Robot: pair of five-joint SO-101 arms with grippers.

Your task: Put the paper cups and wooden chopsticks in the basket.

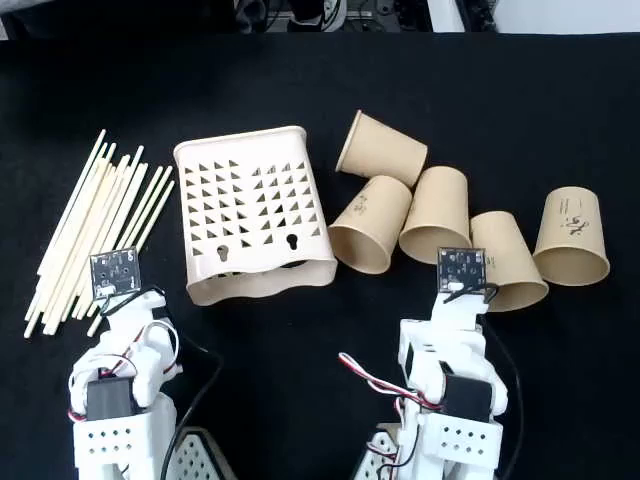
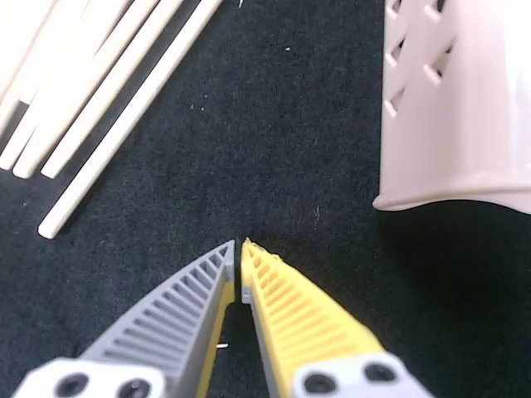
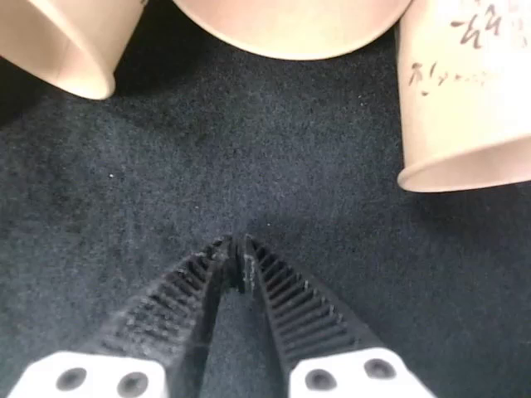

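High view: no part of the task is judged done, since every item lies on the black, felt-like table [image 1: 560, 90] and nothing is seen in the basket. At the far left, the wooden chopsticks [image 1: 95, 225] are laid in a loose fan of pale, slender, straight-edged sticks, near the basket but apart from it. The left gripper [image 2: 240, 249] is held over bare cloth between the near ends of the sticks and a corner of the basket. Its ribbed fingers, one grey and one yellow, are closed tip to tip, and nothing is gripped. The basket [image 1: 255, 215] is moulded in smooth cream plastic and appears to lie on its side. Its uppermost wall is pierced by rows of small triangular openings and two keyhole slots, and a wavy edge is turned toward the arms. To its right, five paper cups [image 1: 437, 213] lie tipped on their sides, several of them touching and the nearest just beside the basket. They are tan, tapered cones with thin rolled rims, and small dark markings are printed on some. The right gripper [image 3: 236, 249] is held over cloth just short of the cup mouths. Its black ribbed fingers are likewise pressed together and are empty. All cups and all chopsticks are therefore left to be moved.
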